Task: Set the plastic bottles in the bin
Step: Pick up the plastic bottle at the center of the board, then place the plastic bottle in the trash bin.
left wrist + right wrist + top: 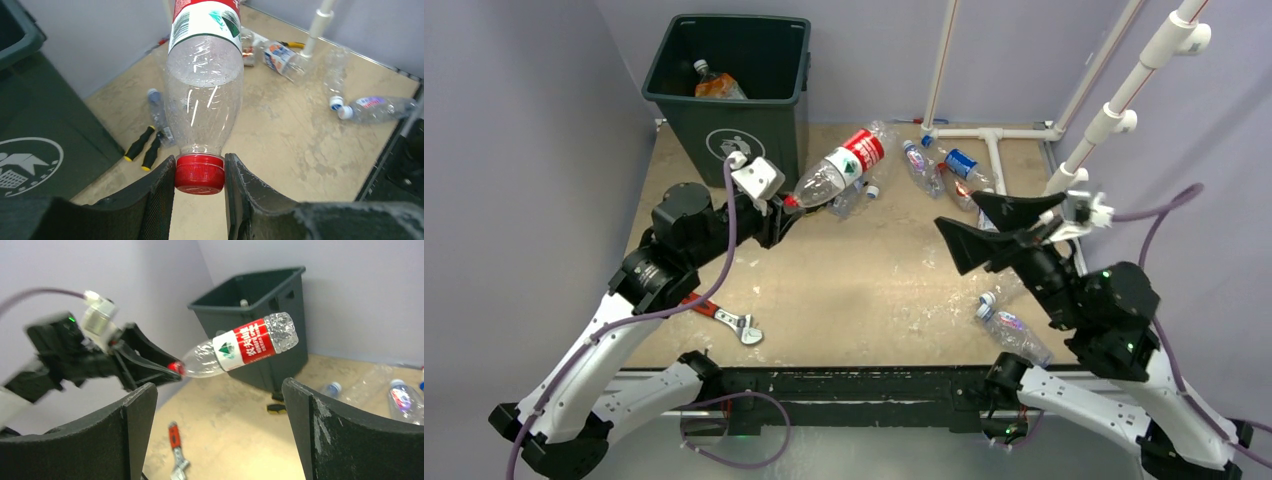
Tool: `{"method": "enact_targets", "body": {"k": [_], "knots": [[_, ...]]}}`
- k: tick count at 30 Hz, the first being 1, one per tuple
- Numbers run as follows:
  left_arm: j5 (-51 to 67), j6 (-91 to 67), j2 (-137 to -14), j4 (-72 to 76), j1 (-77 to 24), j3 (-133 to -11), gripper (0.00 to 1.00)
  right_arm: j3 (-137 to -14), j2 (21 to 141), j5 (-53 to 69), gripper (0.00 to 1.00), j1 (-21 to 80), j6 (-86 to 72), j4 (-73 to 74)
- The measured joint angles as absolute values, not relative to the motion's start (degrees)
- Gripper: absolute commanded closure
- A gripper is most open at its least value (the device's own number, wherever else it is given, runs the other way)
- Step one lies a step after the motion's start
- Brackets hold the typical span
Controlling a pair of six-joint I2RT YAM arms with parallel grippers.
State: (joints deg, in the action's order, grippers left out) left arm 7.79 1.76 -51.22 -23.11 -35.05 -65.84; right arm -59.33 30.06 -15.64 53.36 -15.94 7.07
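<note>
My left gripper (789,203) (199,172) is shut on the red cap of a clear red-labelled bottle (839,165) (205,85) (240,347). The bottle is held in the air just right of the dark green bin (754,130) (45,130) (280,300). An orange-labelled bottle (714,85) lies inside the bin. Several more bottles lie on the table: most at the back (921,165) (964,165) and two at the near right (1009,330). My right gripper (959,210) (217,390) hangs open over the table's right side, with nothing between its fingers.
A red-handled wrench (724,315) (176,445) lies near the front left edge. Two black-and-yellow screwdrivers (145,147) lie beside the bin's base. A white pipe frame (984,132) stands at the back right. Purple walls close in the table.
</note>
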Motion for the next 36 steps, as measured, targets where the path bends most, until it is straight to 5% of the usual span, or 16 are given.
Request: {"method": "enact_targets", "body": {"k": [9,20,36], "knots": [[21.08,4.1,-51.27,-36.29,-35.07,-70.15,1.0,-63.77,41.52,-10.44,0.01,53.36,-7.42,10.81],[30.09,-9.1,-54.08,-46.48,-35.07,-72.44,1.0,-58.37,39.05,1.3,0.02,53.36,1.15,5.85],[9.89,-17.87,-63.22,-58.33,-35.16,-84.95,1.0,-54.26,47.77,-11.42,0.09,65.8,16.05,3.75]]}}
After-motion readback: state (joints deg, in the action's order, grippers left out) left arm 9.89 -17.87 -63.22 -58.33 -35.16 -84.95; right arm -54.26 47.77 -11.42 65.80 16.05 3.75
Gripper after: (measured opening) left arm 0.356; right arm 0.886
